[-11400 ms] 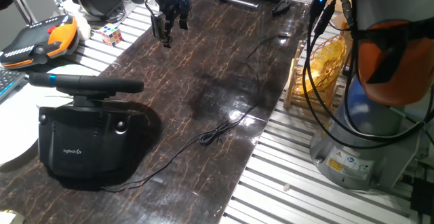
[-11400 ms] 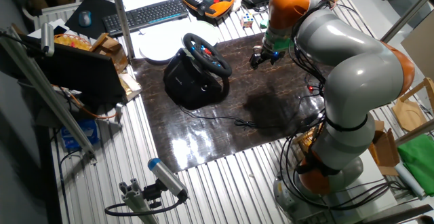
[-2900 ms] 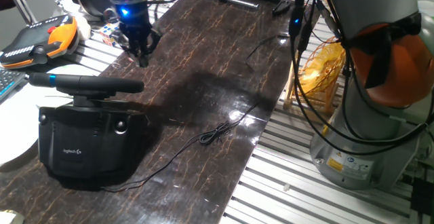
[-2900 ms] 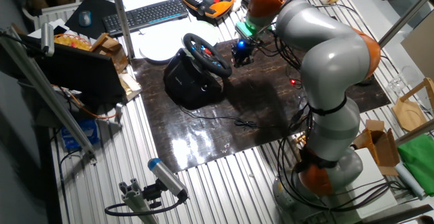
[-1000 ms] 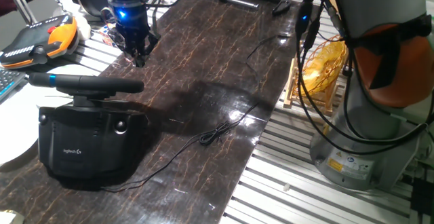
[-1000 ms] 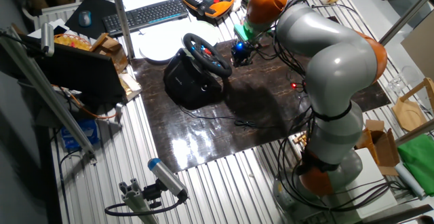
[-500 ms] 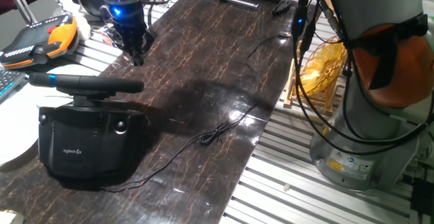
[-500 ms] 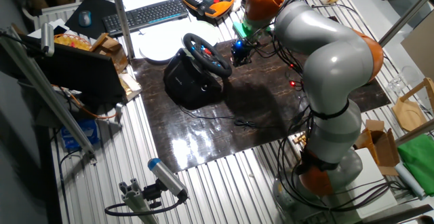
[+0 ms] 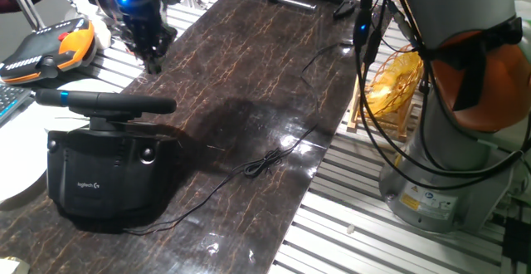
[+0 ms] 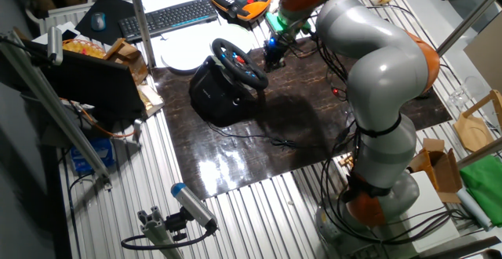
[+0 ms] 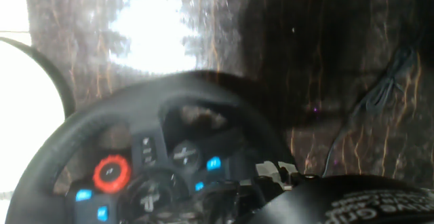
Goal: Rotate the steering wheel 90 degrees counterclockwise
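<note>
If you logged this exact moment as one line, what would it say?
phase: approach | gripper: above table behind steering wheel, not touching | fingers: state unclear | wheel: not grasped

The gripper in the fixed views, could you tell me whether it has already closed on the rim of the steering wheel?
No, the gripper hangs in the air behind the steering wheel, with a clear gap to the rim.

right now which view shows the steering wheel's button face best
The hand view: the steering wheel takes up its lower left part, showing the red dial and blue buttons close up. One fixed view sees only the rim edge-on above the Logitech base. The other fixed view shows the face small and angled.
</note>
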Robot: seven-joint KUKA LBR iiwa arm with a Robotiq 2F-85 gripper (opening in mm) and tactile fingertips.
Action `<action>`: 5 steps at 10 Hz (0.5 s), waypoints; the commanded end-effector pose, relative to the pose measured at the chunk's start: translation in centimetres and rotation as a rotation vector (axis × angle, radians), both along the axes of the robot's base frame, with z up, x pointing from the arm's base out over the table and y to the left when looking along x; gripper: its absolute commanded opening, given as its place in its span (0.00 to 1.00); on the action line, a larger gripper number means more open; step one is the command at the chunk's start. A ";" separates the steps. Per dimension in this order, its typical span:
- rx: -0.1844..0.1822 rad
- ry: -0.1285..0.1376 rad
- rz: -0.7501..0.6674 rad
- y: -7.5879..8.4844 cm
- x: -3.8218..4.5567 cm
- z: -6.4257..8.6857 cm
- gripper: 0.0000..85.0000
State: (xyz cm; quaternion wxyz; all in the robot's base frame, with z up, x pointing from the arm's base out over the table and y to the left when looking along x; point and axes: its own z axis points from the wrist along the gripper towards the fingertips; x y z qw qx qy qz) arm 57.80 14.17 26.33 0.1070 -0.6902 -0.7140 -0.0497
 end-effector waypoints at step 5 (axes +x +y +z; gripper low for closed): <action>0.032 0.017 -0.061 1.6 0.16 0.4 0.62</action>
